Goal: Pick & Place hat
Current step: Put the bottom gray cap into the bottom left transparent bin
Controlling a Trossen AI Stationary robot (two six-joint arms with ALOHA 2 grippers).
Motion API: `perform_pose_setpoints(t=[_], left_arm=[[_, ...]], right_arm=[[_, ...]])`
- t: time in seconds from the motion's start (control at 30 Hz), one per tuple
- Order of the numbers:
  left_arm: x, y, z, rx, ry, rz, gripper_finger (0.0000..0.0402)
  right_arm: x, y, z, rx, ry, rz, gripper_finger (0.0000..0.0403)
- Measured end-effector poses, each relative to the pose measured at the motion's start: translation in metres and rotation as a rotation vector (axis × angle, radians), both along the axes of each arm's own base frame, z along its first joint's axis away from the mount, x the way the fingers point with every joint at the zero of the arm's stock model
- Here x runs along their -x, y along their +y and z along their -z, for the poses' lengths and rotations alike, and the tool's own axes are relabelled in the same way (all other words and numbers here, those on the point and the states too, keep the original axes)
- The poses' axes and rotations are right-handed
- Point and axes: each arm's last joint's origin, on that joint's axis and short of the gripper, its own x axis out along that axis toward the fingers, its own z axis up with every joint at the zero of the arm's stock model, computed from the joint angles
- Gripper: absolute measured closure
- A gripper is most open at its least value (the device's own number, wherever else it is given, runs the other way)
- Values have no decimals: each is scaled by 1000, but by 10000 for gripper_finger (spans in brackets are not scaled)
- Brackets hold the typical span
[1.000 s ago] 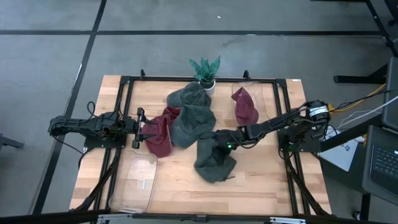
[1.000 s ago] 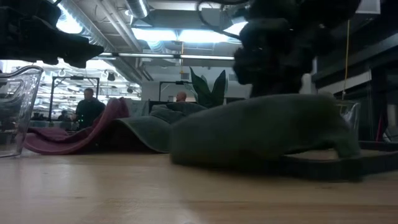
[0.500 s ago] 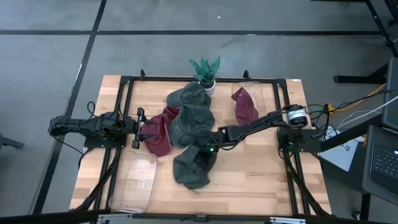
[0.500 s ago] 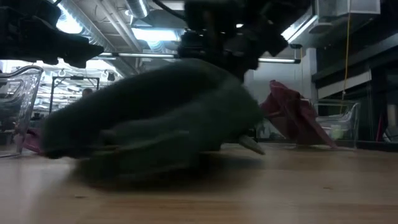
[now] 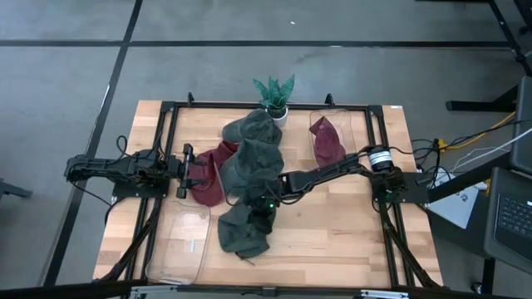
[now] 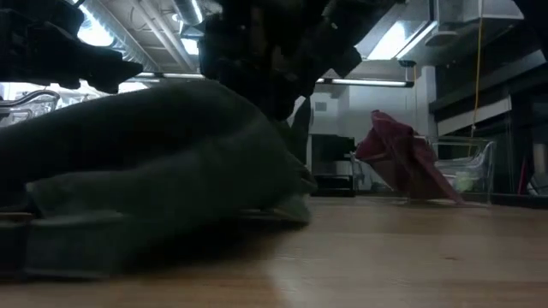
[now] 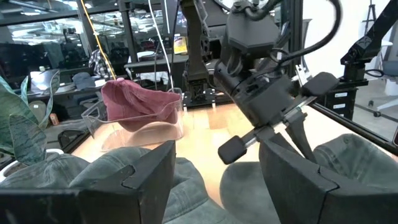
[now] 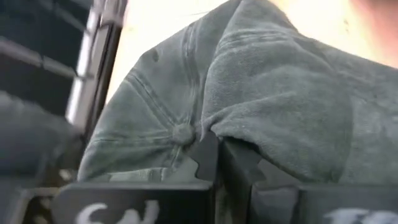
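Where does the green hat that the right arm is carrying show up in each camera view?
High view: green hat low centre, under the right gripper.
Low view: fills the left half.
Left wrist view: cannot tell it from the other green hats.
Right wrist view: fills the frame, pinched in shut fingers.
Shared landmark: maroon hat in clear bin.

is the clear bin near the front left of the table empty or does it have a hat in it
Empty: the high view shows bare wood through the clear bin; the green hat held by the right hand lies beside it.
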Motion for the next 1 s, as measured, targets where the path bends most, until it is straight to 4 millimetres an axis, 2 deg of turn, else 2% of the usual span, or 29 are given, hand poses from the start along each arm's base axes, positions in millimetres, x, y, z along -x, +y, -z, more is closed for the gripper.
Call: perform_pose_setpoints(t=[0.23, 0.37, 0.57, 0.7, 0.87, 1.0], left_arm=[[0, 0, 0, 0, 0, 0, 173], [0, 0, 0, 0, 0, 0, 171], [0, 0, 0, 0, 0, 0, 173], [0, 0, 0, 0, 0, 0, 172], [0, 0, 0, 0, 0, 0, 173], [0, 0, 0, 0, 0, 0, 173]], right_arm=[[2, 2, -1, 114, -55, -92, 358], [2, 1, -1, 86, -29, -36, 320], [1, 0, -1, -78, 90, 193, 267], [1, -4, -1, -193, 167, 262, 249], [-1, -9, -6, -447, 264, 207, 244], [-4, -17, -19, -555, 223, 103, 247]])
